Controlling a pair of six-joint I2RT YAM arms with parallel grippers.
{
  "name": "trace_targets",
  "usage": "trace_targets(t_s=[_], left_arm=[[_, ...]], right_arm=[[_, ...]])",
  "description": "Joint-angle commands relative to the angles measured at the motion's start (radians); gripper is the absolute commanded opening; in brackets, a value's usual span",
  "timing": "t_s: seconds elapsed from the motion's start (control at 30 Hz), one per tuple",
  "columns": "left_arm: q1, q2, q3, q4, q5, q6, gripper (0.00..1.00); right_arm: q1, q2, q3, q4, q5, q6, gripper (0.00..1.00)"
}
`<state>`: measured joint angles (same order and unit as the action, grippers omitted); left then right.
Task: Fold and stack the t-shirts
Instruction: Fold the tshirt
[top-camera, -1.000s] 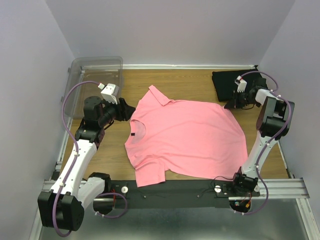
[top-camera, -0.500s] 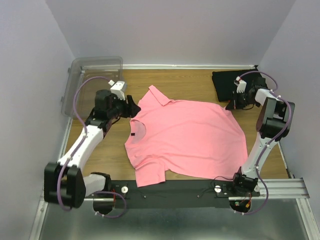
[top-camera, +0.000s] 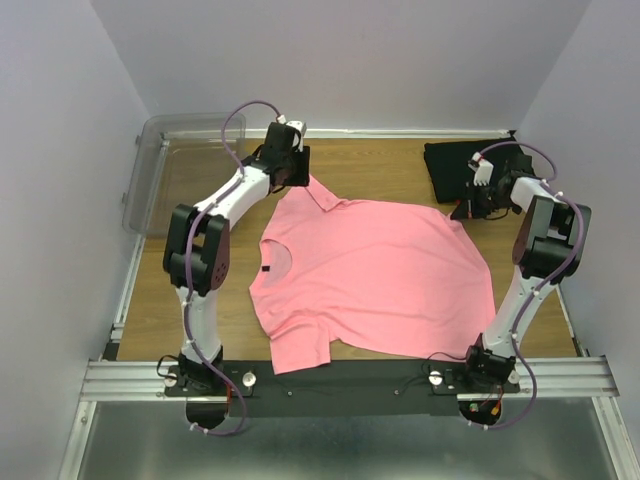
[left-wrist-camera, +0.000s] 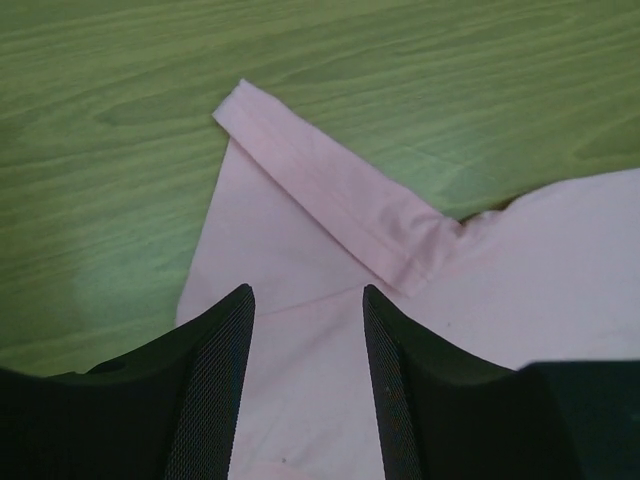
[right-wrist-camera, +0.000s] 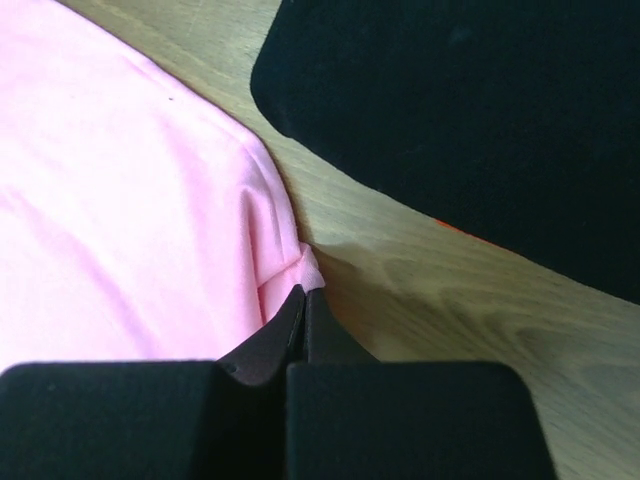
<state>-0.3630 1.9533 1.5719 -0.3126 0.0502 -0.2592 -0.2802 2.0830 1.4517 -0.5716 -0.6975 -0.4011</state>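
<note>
The left arm (top-camera: 232, 192) is stretched far forward, and the left gripper (left-wrist-camera: 305, 300) is held with jaws parted. The right arm (top-camera: 540, 245) is bent, and the right gripper (right-wrist-camera: 303, 295) is pinched tight on the pink t-shirt (right-wrist-camera: 120, 200).

Top external: high at near edge, facing down over whole table (top-camera: 380, 160)
Left wrist: close above pink t-shirt (left-wrist-camera: 560, 260) sleeve
Right wrist: close, low, at its corner
Shared: the shirt

Pink t-shirt (top-camera: 375, 270) lies spread flat on the wooden table (top-camera: 380, 165)
</note>
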Motion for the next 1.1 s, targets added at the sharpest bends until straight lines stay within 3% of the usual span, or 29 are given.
trace_targets(t_s=[0.0,0.2,0.43,0.77,1.07], left_arm=[[0.016,0.142,0.131,-0.080,-0.066,-0.074,0.55],[0.052,0.286,0.296,-0.060,-0.015,-0.101,0.45],[0.084,0.449,0.513,-0.167,0.030,-0.049,0.37],[0.131,0.530,0.562,-0.163,0.192,0.005,0.36],[0.141,0.599,0.606,-0.160,0.258,-0.034,0.37]], right_arm=[[0.004,-0.043,-0.014,-0.014,-0.037,-0.010,0.00],[0.004,-0.043,-0.011,-0.014,-0.039,-0.007,0.01],[0.004,-0.041,-0.011,-0.014,-0.036,-0.007,0.01],[0.004,-0.028,-0.010,-0.014,-0.028,-0.005,0.01],[0.004,-0.023,-0.008,-0.014,-0.022,-0.004,0.01]])
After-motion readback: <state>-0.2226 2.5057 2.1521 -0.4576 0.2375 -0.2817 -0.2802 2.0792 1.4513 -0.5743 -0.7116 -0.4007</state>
